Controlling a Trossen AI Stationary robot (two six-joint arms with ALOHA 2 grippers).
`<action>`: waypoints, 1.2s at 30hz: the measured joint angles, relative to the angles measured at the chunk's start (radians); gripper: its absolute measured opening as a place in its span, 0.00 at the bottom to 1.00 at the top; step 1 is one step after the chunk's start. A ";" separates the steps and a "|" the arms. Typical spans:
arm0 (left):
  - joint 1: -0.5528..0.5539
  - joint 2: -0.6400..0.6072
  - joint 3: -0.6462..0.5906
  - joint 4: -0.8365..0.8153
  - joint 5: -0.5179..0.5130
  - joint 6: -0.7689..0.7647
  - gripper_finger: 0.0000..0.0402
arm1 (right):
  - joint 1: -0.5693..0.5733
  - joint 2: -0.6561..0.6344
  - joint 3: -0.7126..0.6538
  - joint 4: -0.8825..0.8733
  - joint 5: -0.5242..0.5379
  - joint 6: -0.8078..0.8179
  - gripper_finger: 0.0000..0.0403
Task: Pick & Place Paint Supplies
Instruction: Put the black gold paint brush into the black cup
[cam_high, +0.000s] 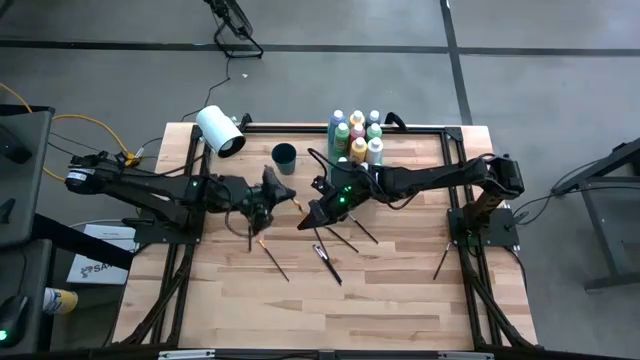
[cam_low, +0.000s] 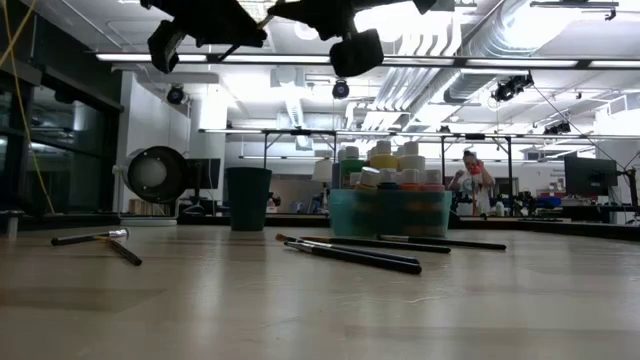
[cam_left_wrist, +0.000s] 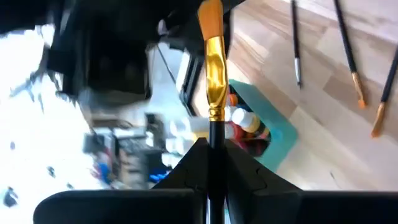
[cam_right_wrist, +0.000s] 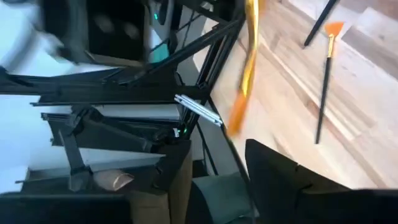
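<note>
Near the dark cup (cam_high: 284, 156), my left hand (cam_high: 262, 212) grips a paintbrush (cam_left_wrist: 214, 81) above the worktop (cam_high: 400, 290); right hand (cam_high: 312, 215) parted alongside. Risk: a loose grip drops the brush.

overhead looks straight down; low camera level (perhaps blurry wrists) shares the tray (cam_high: 357, 140).

Setting: robotics lab or open workshop floor. Evidence: wooden table (cam_high: 330, 290) in a black metal frame on grey concrete floor (cam_high: 560, 100); exposed ceiling ducts (cam_low: 520, 40) and strip lights overhead. Further workbenches with monitors (cam_low: 590, 175) behind, one person (cam_low: 470, 180) standing there.
</note>
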 joint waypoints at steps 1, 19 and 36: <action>0.022 -0.008 0.000 -0.014 0.014 -0.052 0.05 | 0.000 -0.004 0.000 -0.015 0.009 -0.007 0.36; 0.627 -0.016 -0.001 -0.033 0.627 -0.493 0.05 | 0.000 -0.293 0.002 -0.428 0.667 -0.276 0.35; 0.801 0.116 -0.272 0.676 0.809 -0.912 0.05 | 0.000 -0.299 0.002 -0.439 0.710 -0.341 0.35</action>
